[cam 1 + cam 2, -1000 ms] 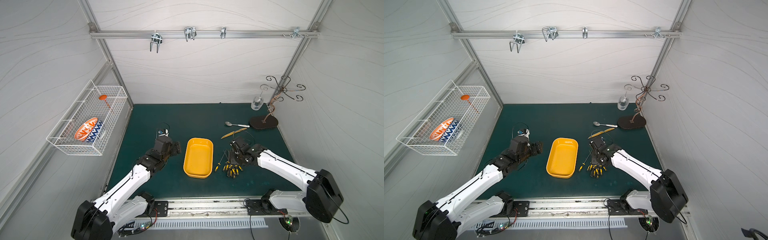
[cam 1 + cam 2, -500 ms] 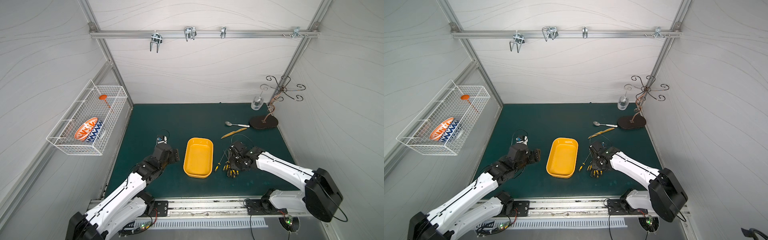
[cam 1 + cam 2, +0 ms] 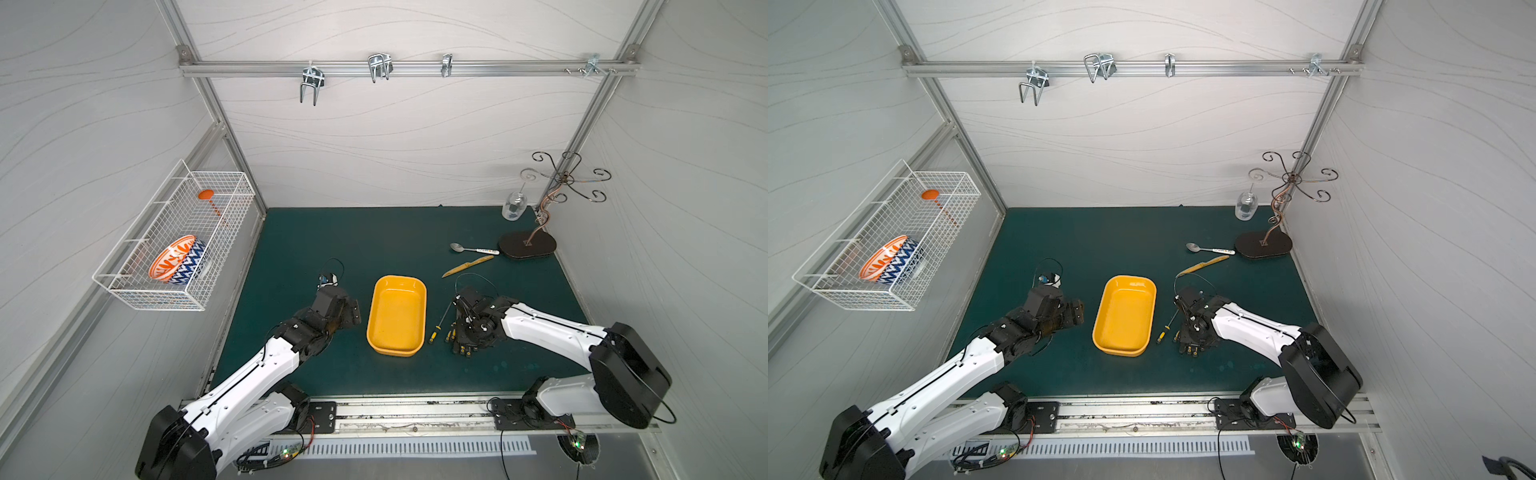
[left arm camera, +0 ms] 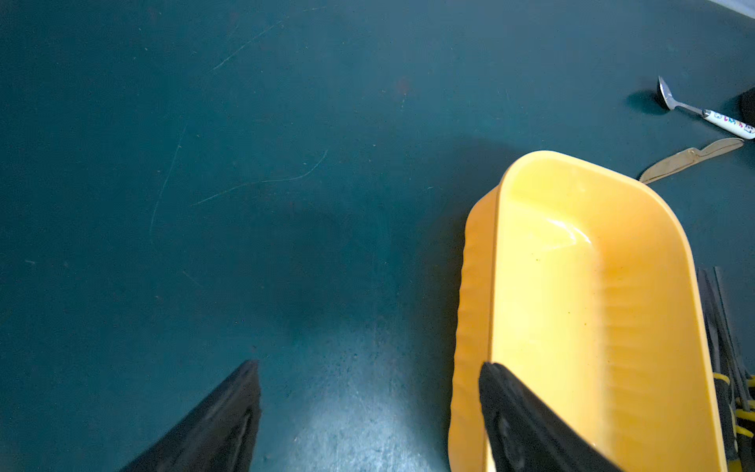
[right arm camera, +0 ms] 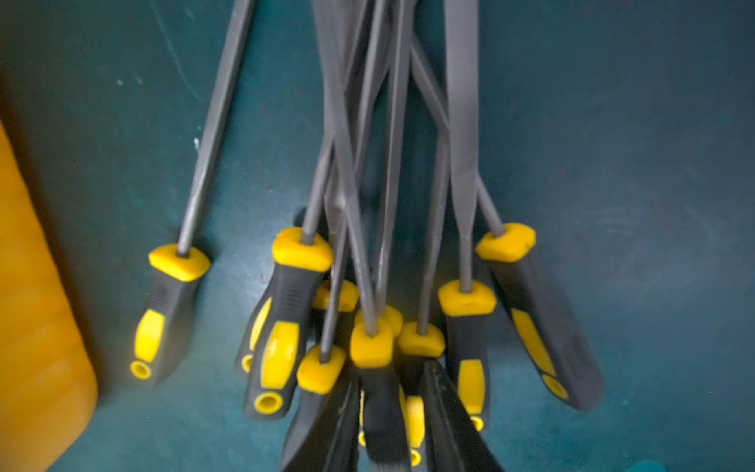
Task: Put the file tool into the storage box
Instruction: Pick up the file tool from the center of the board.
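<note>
Beside the storage box, on the flank that faces my right arm, my right pincer has sunk over the last second. It was poised above the shafts, and it now sits low on the handle end of the heap of files. Its jaws have narrowed as it came down, and they now stand close on either side of one black-and-yellow handle. I cannot tell whether the pads already bite that handle, because slivers of yellow from the handles underneath show in the gaps.

My left pincer is spread wide with nothing in it, just off the opposite flank of the storage box. It has drawn back a little toward the end of the box nearest my bases, which leaves the space above the box free.

For the task, I judge that the approach is over and the grasp is under way. The storage box is bare inside, and every file lies outside it on my right arm's side. A single file lies alone between the heap and the box wall, untouched.

The handles cross and rest on each other, so the file I have chosen may drag its neighbours along when I lift it. I would want the hold firm first, then a slow rise before I carry the file over the rim.
</note>
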Robot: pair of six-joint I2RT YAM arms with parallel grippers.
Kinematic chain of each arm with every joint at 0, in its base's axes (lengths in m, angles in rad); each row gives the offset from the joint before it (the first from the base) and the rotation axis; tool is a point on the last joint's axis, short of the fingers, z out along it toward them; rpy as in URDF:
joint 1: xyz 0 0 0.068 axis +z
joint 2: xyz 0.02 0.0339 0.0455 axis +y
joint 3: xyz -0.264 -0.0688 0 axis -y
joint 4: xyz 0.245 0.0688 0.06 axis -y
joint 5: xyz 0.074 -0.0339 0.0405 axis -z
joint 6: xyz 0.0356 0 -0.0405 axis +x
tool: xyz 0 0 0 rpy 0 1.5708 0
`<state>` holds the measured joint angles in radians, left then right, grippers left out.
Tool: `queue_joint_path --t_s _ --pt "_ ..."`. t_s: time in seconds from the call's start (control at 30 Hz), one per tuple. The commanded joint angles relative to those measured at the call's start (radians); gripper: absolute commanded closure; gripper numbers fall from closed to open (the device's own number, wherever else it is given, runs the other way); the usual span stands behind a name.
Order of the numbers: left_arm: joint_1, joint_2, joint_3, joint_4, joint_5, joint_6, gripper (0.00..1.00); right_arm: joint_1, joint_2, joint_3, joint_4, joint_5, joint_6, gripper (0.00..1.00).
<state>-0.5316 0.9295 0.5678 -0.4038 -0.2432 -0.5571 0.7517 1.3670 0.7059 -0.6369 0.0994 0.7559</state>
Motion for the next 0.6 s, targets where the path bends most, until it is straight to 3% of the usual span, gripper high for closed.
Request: queue_joint_path --t_s 0.0,0.17,0.33,0.43,0.57 --pt "-0.005 0.002 0.042 0.008 0.001 -0.007 0.13 0.012 0.040 -0.001 0.008 -0.011 0.002 0.80" --pt "-0.005 0.016 0.070 -0.003 0.028 0.011 0.14 0.010 0.010 0.036 -0.034 0.015 -0.030 0.93" --pt "-0.015 0.063 0.108 0.020 0.092 0.023 0.14 0.009 -0.057 0.108 -0.078 -0.008 -0.050 0.96" --pt "-0.042 0.102 0.148 0.049 0.146 0.041 0.13 0.010 -0.115 0.149 -0.041 -0.097 -0.071 0.97" --pt "-0.051 0.133 0.155 0.189 0.317 0.007 0.13 0.017 -0.138 0.171 0.072 -0.315 -0.113 0.96"
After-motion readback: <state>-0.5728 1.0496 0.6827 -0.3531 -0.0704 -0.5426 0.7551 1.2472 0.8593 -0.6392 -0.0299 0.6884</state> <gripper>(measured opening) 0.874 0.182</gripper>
